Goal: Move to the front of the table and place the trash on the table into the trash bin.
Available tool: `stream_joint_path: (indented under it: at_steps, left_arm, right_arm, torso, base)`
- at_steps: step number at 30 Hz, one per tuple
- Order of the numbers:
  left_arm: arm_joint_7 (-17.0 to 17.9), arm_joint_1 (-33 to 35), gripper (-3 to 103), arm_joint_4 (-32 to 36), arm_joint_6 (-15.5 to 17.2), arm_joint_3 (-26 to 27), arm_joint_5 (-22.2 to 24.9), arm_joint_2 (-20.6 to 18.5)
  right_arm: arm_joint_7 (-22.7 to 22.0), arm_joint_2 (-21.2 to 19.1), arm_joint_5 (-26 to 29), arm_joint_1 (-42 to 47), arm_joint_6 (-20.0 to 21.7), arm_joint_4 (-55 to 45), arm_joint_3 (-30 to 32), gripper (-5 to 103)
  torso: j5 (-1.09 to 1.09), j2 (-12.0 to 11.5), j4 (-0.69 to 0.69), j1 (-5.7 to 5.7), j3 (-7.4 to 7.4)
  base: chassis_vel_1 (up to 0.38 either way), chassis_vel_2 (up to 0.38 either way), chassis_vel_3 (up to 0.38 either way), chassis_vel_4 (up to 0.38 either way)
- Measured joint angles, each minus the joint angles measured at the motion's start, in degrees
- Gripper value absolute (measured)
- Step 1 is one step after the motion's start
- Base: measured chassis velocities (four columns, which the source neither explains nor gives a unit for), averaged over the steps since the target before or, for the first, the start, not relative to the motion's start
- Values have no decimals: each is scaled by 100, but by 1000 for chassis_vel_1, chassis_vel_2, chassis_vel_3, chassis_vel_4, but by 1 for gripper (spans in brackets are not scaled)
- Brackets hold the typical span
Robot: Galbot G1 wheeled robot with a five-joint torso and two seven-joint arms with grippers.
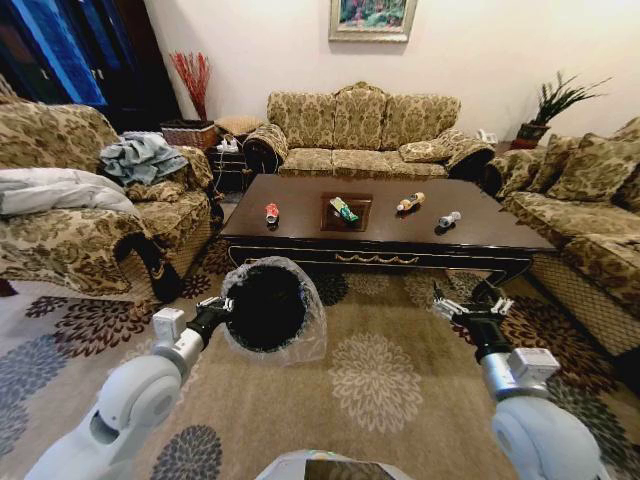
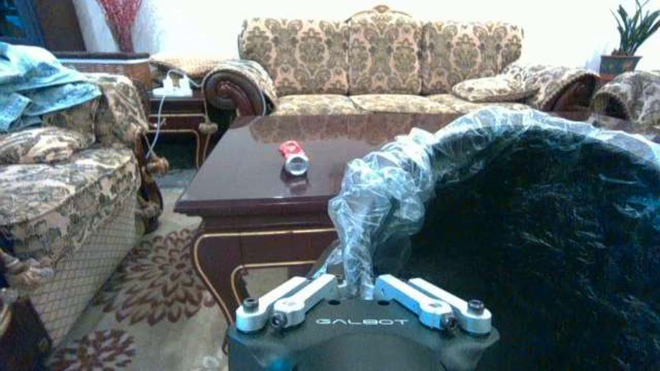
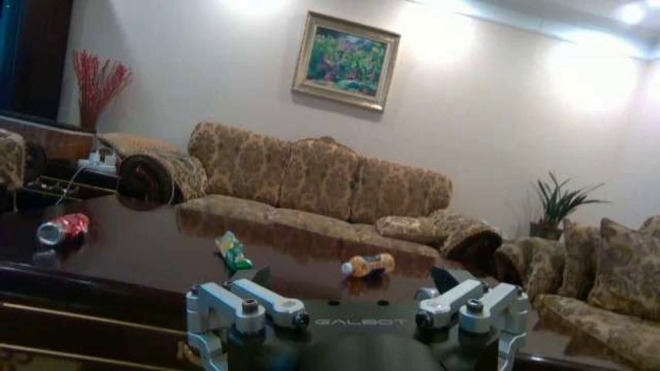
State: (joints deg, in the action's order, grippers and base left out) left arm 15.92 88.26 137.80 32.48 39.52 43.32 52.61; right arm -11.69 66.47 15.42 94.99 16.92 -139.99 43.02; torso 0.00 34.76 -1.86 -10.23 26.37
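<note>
Trash lies in a row on the bench (image 1: 300, 222) ahead of me: a crushed red can (image 1: 271, 212) toward its left end, a green wrapper (image 1: 344, 209) on the middle inlay, an orange bottle (image 1: 410, 202), then a small grey-white bottle (image 1: 449, 219) toward its right end. My left hand (image 1: 222, 311) is clamped on the rim of the trash bin (image 1: 268, 308), holding the black, bag-lined bin tilted over the carpet (image 1: 380, 390), in front of the bench's left half. My right hand (image 1: 470, 306) hangs free with its fingers spread wide, near the bench's right front corner.
</note>
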Motion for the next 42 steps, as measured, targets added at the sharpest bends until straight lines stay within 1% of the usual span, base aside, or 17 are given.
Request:
stream_joint_path:
  at_steps: [2,5,6,7,8,11,12,13,16,22,26,29,31,32,34,35,42]
  left_arm:
    - [-11,-41,2,19,60,1,1,-14]
    - [-55,-42,2,24,96,4,1,-11]
    - [-202,-42,2,26,144,18,-20,23]
    - [-467,-59,2,25,90,24,-177,70]
    - [-613,-105,2,26,42,-7,-278,75]
    - [-703,-211,2,-14,21,-83,-349,72]
    - [-816,-334,2,-117,19,-113,-377,67]
    - [-816,-334,2,-117,19,-113,-377,67]
    - [-1038,-488,2,-350,23,-77,-353,66]
    - [-1099,-516,2,-444,53,-71,-319,52]
    - [-1116,-545,2,-383,141,-138,-281,22]
    - [-1122,-512,2,-291,201,-108,-254,1]
    - [-1124,-484,2,-270,201,-79,-243,-8]
    - [-1127,-423,2,-240,185,-28,-218,-29]
    - [-1128,-371,2,-212,125,0,-210,-24]
    - [-1128,-371,2,-212,125,0,-210,-24]
    - [-1012,-275,2,26,48,87,-183,92]
  right_arm:
    - [-182,0,12,0,100,-57,9,100]
    - [-262,10,19,12,137,-83,9,100]
    - [-347,17,31,82,185,-127,1,100]
    - [-430,-9,38,241,300,-216,9,100]
    - [-476,-29,36,295,357,-254,20,100]
    - [-485,-9,22,297,379,-268,30,100]
    - [-469,36,12,277,384,-282,39,100]
    - [-469,36,12,277,384,-282,39,100]
    - [-425,91,6,380,384,-329,75,100]
    - [-311,83,36,576,356,-333,229,100]
    - [-276,76,75,585,335,-333,272,100]
    - [-281,6,78,462,349,-333,28,100]
    - [-287,-2,70,438,355,-333,-33,100]
    - [-302,-6,39,397,367,-333,-171,100]
    - [-311,-18,-13,390,385,-333,-321,100]
    - [-311,-18,-13,390,385,-333,-321,100]
    - [-305,19,-89,425,397,-332,-457,100]
  torso:
    - [0,71,1,-30,43]
    - [0,99,0,-43,58]
    - [0,139,0,-59,82]
    - [0,213,0,-89,124]
    - [-1,257,0,-107,148]
    - [0,310,0,-128,181]
    - [1,359,1,-149,210]
    - [1,359,1,-149,210]
    - [-1,459,0,-191,272]
    - [0,585,0,-242,342]
    - [0,671,1,-279,392]
    - [0,783,1,-327,457]
    - [-1,801,0,-335,468]
    - [2,846,0,-352,495]
    - [-1,905,0,-376,529]
    - [-1,905,0,-376,529]
    - [0,1098,1,-458,641]
  base:
    - [0,0,0,0]
    - [0,0,0,0]
    - [0,0,0,0]
    - [0,0,0,0]
    - [0,0,0,0]
    - [0,0,0,0]
    - [0,0,0,0]
    - [0,0,0,0]
    - [0,0,0,0]
    - [0,0,0,0]
    - [0,0,0,0]
    - [0,0,0,0]
    - [0,0,0,0]
    - [0,0,0,0]
    - [0,0,0,0]
    - [0,0,0,0]
    - [0,0,0,0]
